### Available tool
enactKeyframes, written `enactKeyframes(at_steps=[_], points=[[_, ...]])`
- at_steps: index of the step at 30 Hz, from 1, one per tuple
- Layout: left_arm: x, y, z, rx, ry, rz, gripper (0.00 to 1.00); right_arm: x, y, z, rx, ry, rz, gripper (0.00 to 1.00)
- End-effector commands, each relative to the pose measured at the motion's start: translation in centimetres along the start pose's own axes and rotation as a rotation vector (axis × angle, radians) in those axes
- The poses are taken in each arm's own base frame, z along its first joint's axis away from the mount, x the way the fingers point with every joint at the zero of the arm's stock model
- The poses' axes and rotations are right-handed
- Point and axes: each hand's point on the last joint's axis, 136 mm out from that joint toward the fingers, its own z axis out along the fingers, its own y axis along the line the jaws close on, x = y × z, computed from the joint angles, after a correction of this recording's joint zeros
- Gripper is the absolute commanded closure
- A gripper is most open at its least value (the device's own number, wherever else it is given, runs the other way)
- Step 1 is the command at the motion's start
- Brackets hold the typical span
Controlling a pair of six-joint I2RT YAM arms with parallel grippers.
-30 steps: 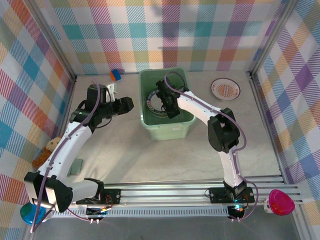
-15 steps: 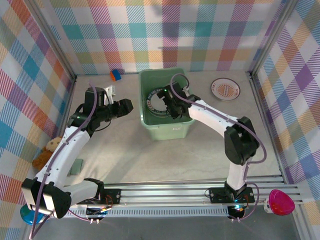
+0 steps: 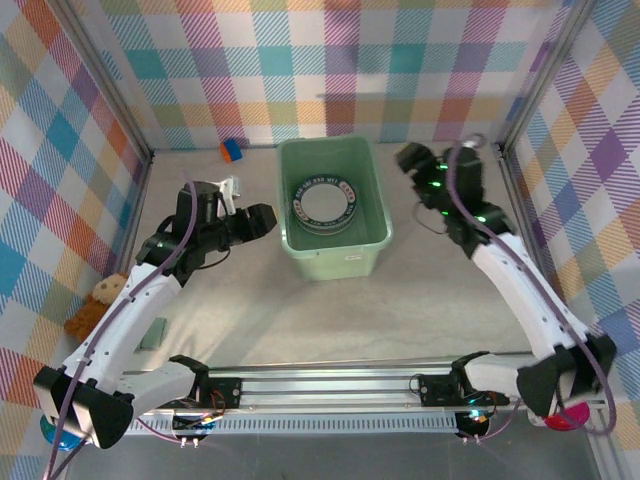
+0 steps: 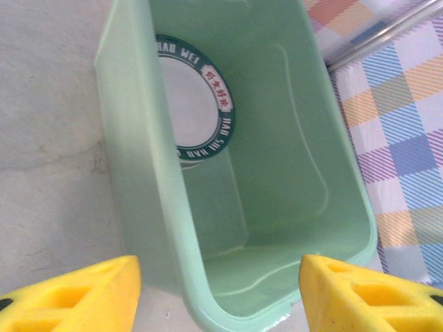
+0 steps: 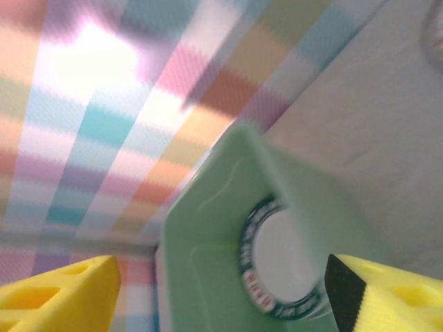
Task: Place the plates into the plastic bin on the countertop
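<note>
Arms reach forward, left gripper [image 3: 262,219] and right gripper [image 3: 406,156] both spread wide, flanking plastic bin [image 3: 335,262].

The bin [image 3: 335,262] is of smooth pale green plastic, with a soft shine on its inner walls. The plate [image 3: 322,203] inside it is smooth and glossy white with a printed dark rim; whether it is ceramic or plastic I cannot tell. The countertop [image 3: 300,320] has a matt, stone-like beige face with faint veins. The walls [image 3: 300,60] look like matt checked cloth. The rails [image 3: 330,378] are bare brushed metal.
</note>
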Motion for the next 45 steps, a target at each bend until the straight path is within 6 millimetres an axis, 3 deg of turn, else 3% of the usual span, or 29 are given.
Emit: enactKeyframes(at_steps=[1, 3, 7, 13, 21, 28, 34, 45], points=[[-0.2, -1.0, -0.5, 0.013, -0.047, 0.007, 0.38, 0.5, -5.9, -1.2, 0.099, 0.091, -0.005, 0.27], [0.1, -1.3, -0.3, 0.015, -0.044, 0.014, 0.38, -0.1, -8.8, -1.3, 0.138, 0.111, 0.045, 0.3], [0.6, -1.2, 0.0, 0.001, -0.034, 0.029, 0.38, -0.1, -13.4, 0.7, 0.17, 0.203, 0.167, 0.32], [0.5, 0.3, 0.1, -0.072, -0.053, 0.066, 0.38, -1.4, -18.7, 4.9, 0.246, 0.229, 0.279, 0.33], [-0.2, 0.4, 2.9, -0.081, -0.046, 0.141, 0.38, -3.0, -24.0, 10.2, 0.333, 0.269, 0.358, 0.37], [-1.4, -0.5, 4.6, -0.059, -0.046, 0.177, 0.38, -4.7, -26.1, 14.0, 0.351, 0.272, 0.385, 0.39], [-2.0, 0.1, 5.5, -0.095, -0.052, 0.18, 0.38, -5.9, -27.3, 17.0, 0.355, 0.276, 0.403, 0.41], [-1.6, 1.5, 7.2, -0.146, -0.009, 0.155, 0.38, -6.7, -28.4, 18.9, 0.39, 0.297, 0.416, 0.43]])
